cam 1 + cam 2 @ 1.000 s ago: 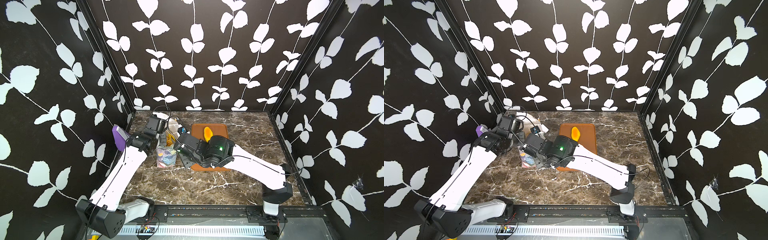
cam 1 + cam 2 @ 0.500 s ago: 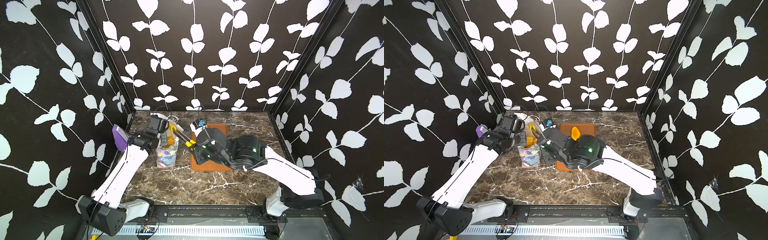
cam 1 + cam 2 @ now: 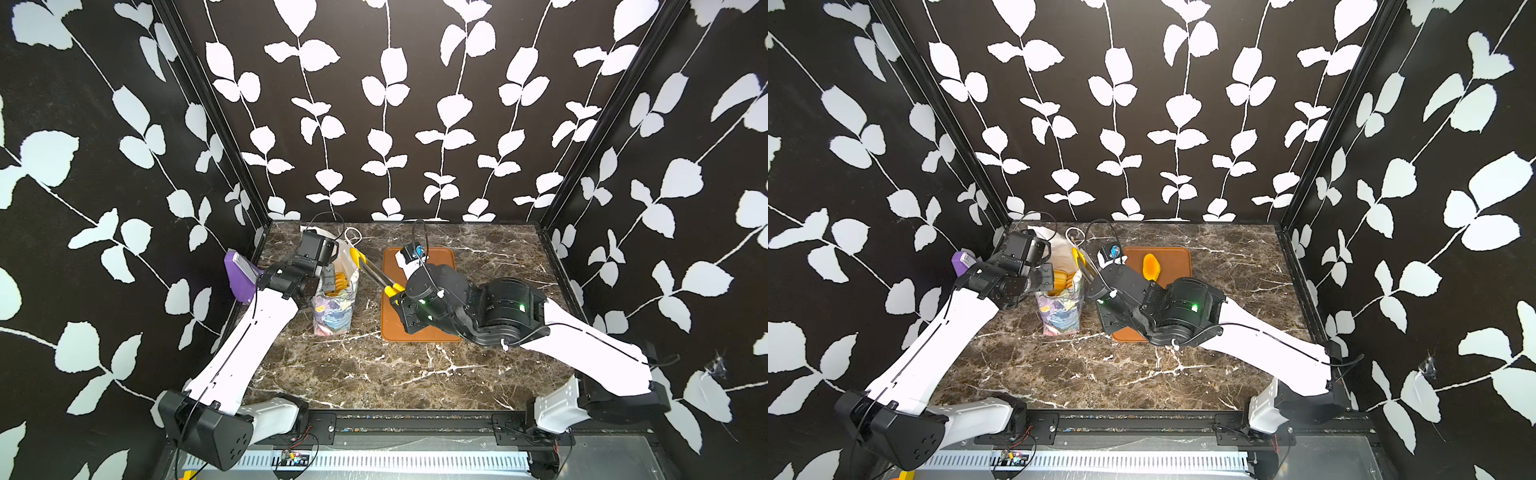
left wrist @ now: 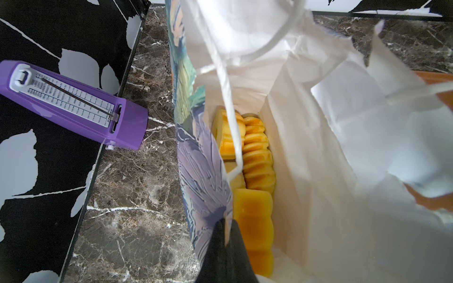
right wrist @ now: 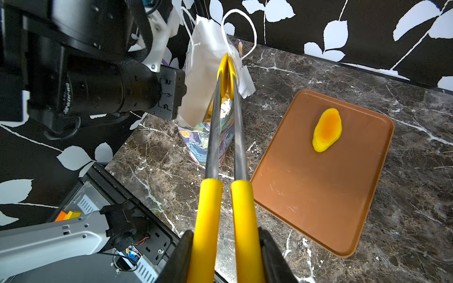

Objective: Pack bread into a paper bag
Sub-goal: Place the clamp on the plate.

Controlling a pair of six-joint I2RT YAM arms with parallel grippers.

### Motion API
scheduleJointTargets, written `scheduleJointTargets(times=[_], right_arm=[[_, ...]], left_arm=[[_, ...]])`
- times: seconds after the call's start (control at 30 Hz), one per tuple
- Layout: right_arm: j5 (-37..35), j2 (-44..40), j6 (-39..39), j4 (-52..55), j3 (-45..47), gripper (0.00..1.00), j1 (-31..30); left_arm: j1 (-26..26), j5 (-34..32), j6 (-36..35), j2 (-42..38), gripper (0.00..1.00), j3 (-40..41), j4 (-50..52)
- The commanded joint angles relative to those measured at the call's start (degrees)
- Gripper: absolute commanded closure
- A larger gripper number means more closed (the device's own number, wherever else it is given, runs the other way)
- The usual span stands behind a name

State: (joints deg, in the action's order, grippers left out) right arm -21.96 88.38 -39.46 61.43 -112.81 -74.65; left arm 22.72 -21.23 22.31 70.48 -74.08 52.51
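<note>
In both top views the floral paper bag (image 3: 334, 309) stands upright on the marble table (image 3: 374, 374), left of the brown tray (image 3: 390, 322). The left gripper (image 3: 329, 279) sits at the bag's rim, and the right gripper (image 3: 395, 294) holds yellow-tipped tongs (image 3: 372, 272) slanting towards the bag's mouth. In a top view an oval bun (image 3: 1151, 267) lies alone on the tray. The left wrist view shows the left gripper's black fingers (image 4: 220, 247) pinched shut on the bag's printed wall. Inside, against that wall, lie a ridged loaf (image 4: 257, 156), a segmented loaf (image 4: 253, 220) and more bread partly hidden by a cord handle (image 4: 230, 115). A purple metronome (image 4: 73, 105) lies nearby. In the right wrist view the right gripper is clamped tight on the tongs' yellow handles. The tong tips are pressed together over the bag's mouth with nothing between them.
</note>
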Motion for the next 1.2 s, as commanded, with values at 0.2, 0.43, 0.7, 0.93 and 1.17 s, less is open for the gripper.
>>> scheduleJointTargets(times=[0.2,0.43,0.7,0.93,1.17], right_arm=[[-2.9,-5.4,-0.9,-3.9,4.1,1.0,0.0],[-4.9,-11.7,-2.9,-3.8,9.9,1.0,0.1],[-7.4,-17.1,-6.1,-2.7,16.6,1.0,0.2],[-8.9,-17.3,-9.8,0.9,21.1,1.0,1.8],[-8.4,-16.7,-14.6,1.4,30.5,1.0,5.0]], left_arm=[[0.0,0.9,0.3,-0.1,1.0,1.0,1.1],[0.0,1.2,0.7,0.2,1.0,1.0,1.1],[0.0,1.3,1.0,0.3,1.0,1.0,1.2],[0.0,1.4,1.3,0.5,1.0,0.7,1.2],[0.2,1.1,1.5,0.4,1.0,0.6,1.6]])
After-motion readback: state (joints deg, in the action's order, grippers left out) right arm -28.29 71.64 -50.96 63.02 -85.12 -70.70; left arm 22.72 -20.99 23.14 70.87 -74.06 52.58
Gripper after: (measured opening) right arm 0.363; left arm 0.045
